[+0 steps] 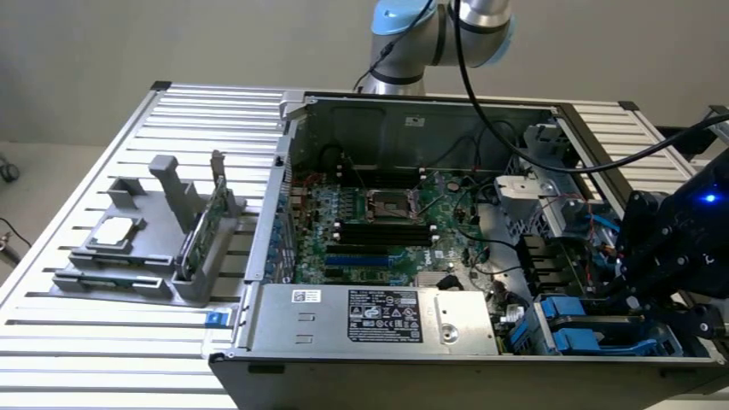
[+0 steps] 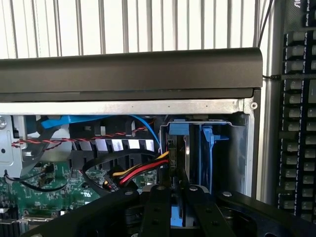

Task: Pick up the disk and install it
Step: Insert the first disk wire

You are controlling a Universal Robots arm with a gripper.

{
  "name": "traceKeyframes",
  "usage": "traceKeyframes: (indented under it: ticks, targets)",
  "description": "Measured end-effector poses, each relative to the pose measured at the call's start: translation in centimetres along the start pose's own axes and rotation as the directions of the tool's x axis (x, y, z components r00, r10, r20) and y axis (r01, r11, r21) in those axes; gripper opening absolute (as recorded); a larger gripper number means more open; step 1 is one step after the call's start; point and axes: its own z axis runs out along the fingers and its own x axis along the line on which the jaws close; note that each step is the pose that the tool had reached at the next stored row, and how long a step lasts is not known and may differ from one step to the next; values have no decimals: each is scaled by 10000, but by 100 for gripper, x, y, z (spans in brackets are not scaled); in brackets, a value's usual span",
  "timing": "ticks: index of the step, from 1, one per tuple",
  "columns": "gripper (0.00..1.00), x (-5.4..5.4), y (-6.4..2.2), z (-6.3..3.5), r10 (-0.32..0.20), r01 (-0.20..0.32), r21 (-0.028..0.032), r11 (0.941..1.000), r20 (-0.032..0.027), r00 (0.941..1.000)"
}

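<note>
We see the gripper [image 2: 178, 210] with jaws clamped on the disk [image 2: 178, 148], held on edge so its blue carrier lines up with the drive bay [image 2: 237, 148] of the computer case [image 1: 341, 354]

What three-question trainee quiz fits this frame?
1. True or false: the gripper is over the grey fixture on the table outside the case.
2. What sits between the gripper's fingers?
A. a green circuit card
B. the disk in its blue carrier
C. the power supply
3. Fill in: in the exterior view, the blue drive bays lie at the case's ____ side.

Key:
1. False. It is inside the case, at the drive bays.
2. B
3. right
</note>
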Motion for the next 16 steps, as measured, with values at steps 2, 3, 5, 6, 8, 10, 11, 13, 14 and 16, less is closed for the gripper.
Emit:
traceKeyframes:
  ticks: [2, 3, 5, 6, 8, 10, 11, 13, 14, 16]
  targets:
    - [16, 0, 0, 4, 17, -17, -1, 10000, -3, 10000]
    - [16, 0, 0, 5, 26, -26, -2, 10000, -3, 10000]
    - [16, -1, 0, 7, 47, -47, -4, 10000, -2, 10000]
    - [16, -1, 0, 9, 71, -71, -7, 10000, -2, 10000]
    - [16, 0, 0, 13, 98, -98, -9, 10000, -3, 10000]
    - [16, 2, 0, 17, 131, -131, -12, 9999, -1, 9999]
    - [16, 4, 0, 19, 148, -148, -13, 9999, 3, 9999]
    - [16, 10, 1, 23, 186, -186, -15, 9998, 15, 9998]
    - [16, 13, 4, 25, 203, -203, -15, 9998, 22, 9998]
    - [16, 20, 14, 29, 238, -238, -13, 9997, 38, 9997]
